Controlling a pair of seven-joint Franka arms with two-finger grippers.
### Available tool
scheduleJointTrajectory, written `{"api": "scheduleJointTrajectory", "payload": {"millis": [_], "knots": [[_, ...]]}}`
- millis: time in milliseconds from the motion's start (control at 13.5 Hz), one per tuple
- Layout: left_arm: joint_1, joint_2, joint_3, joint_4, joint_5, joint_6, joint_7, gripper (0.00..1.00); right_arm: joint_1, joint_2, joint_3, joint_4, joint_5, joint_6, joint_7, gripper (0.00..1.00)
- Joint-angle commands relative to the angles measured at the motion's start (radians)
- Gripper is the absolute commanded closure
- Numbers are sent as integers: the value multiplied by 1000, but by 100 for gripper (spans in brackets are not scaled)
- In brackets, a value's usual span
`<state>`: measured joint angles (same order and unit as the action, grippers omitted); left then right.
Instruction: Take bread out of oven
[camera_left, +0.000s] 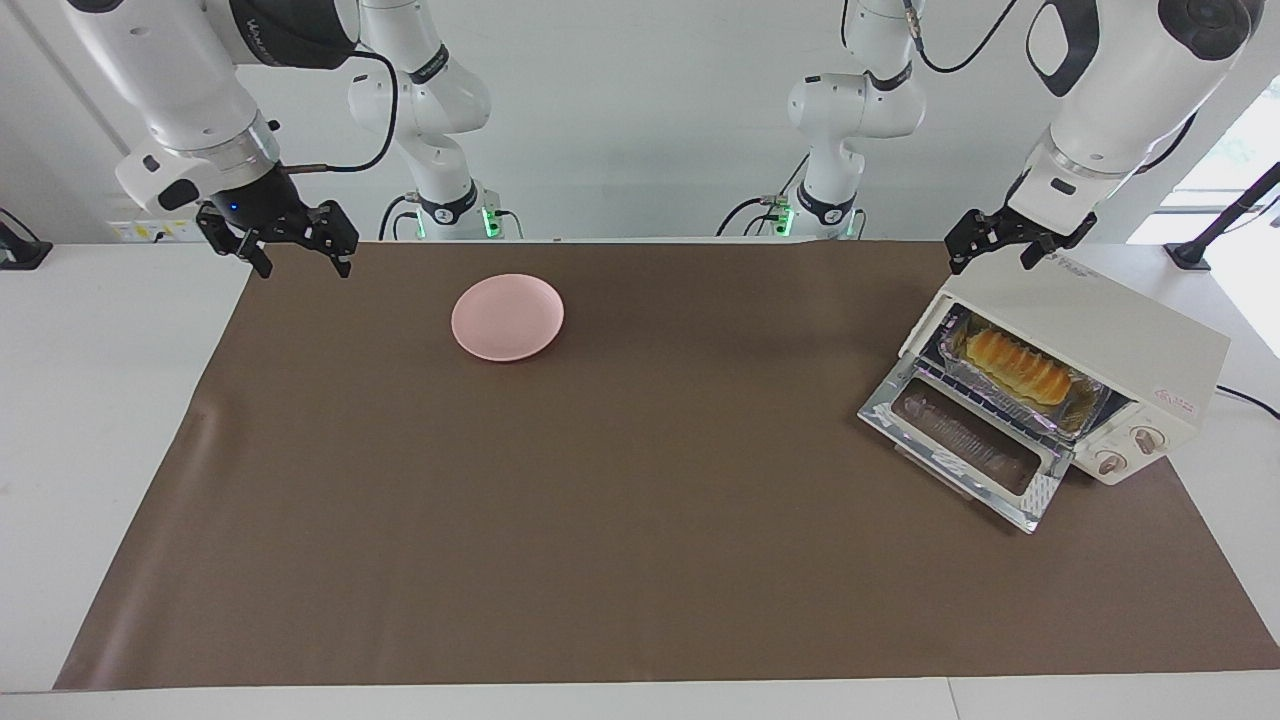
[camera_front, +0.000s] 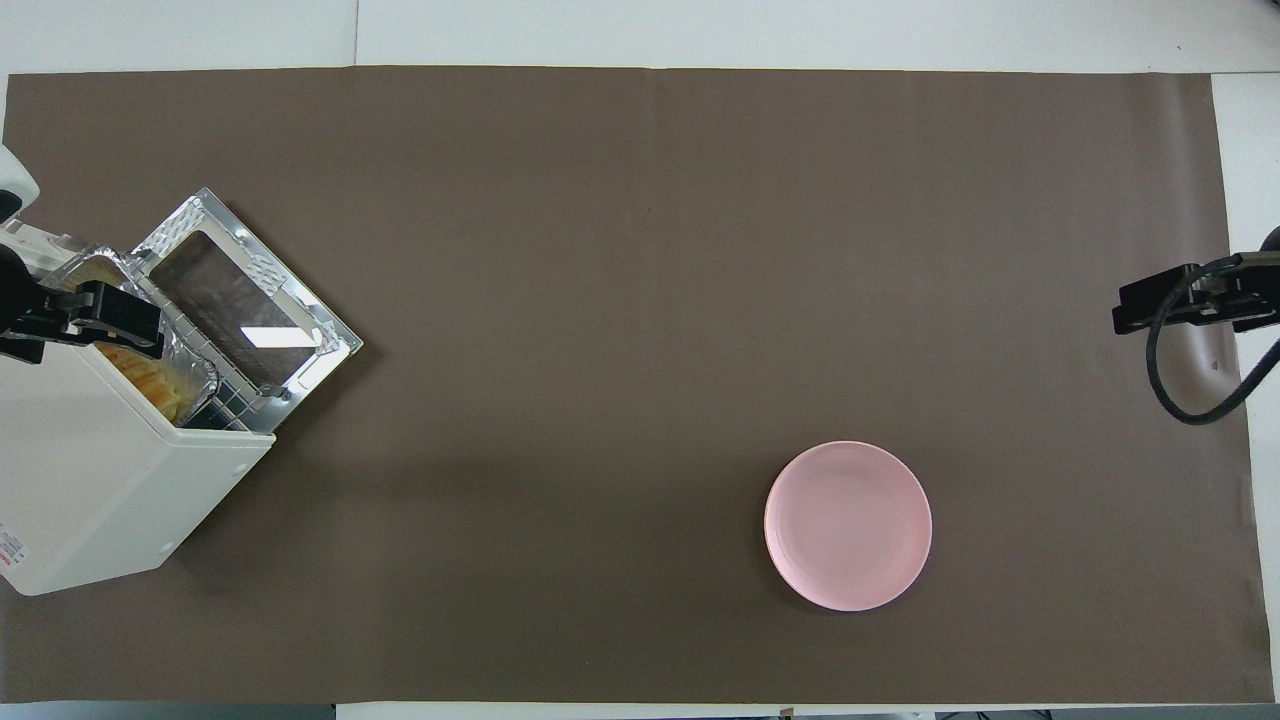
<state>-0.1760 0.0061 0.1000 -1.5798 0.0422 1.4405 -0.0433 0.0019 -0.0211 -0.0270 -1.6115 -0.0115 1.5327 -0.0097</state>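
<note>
In the oven (camera_left: 1120, 340), the bread (camera_left: 1015, 366) lies lengthwise along its open front

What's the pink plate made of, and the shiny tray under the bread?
The pink plate looks like matte plastic or glazed ceramic; its smooth, even surface fits either. The tray under the bread looks like thin aluminium foil: silvery, crinkled, reflective.

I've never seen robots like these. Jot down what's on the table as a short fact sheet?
oven: at the left arm's end of the table, door dropped open
bread: inside the oven, in a foil tray
pink plate: bare, toward the right arm's end
left gripper: open, over the oven's top
right gripper: open, waiting over the mat's end
bread out of oven: not yet
</note>
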Motion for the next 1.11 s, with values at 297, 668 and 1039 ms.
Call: {"api": "scheduleJointTrajectory", "payload": {"millis": [297,668,1039], "knots": [[12,-20,-3,-14,-10,6,14,0,-19,-5,15,-4,-8,-9,-24,0],[7,-24,-3,-14,-10,12,11,0,-19,-5,15,-4,-7,-9,-24,0],[15,-5,1,-6,-7,51,-82,0,-19,-5,15,-4,-7,-9,-24,0]]}}
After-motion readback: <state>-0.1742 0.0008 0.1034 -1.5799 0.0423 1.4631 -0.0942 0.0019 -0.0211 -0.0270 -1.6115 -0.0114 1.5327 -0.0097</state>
